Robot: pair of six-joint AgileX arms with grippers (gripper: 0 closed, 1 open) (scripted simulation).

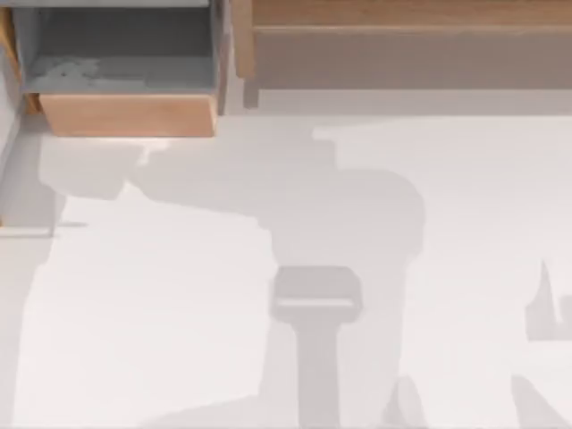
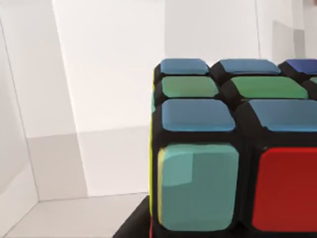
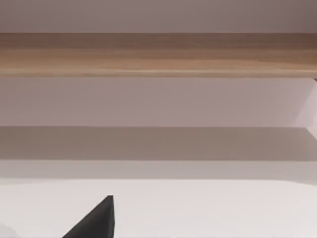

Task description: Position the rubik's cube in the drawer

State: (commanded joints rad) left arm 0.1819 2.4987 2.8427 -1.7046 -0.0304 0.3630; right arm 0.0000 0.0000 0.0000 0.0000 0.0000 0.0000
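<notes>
The broad white bench (image 1: 179, 313) carried only shadows across the top view. A long light-wood shelf (image 1: 402, 36) ran along the upper right of that frame, and the grey-walled drawer with its tan wood front panel (image 1: 125, 114) stood open at the upper left. In the left wrist view, the small multicoloured rubik's cube (image 2: 233, 148) sat close at the lower right. In the right wrist view, one dark finger (image 3: 96, 220) showed at the lower left; whether either pair of fingers was wide or narrow, I cannot tell.
</notes>
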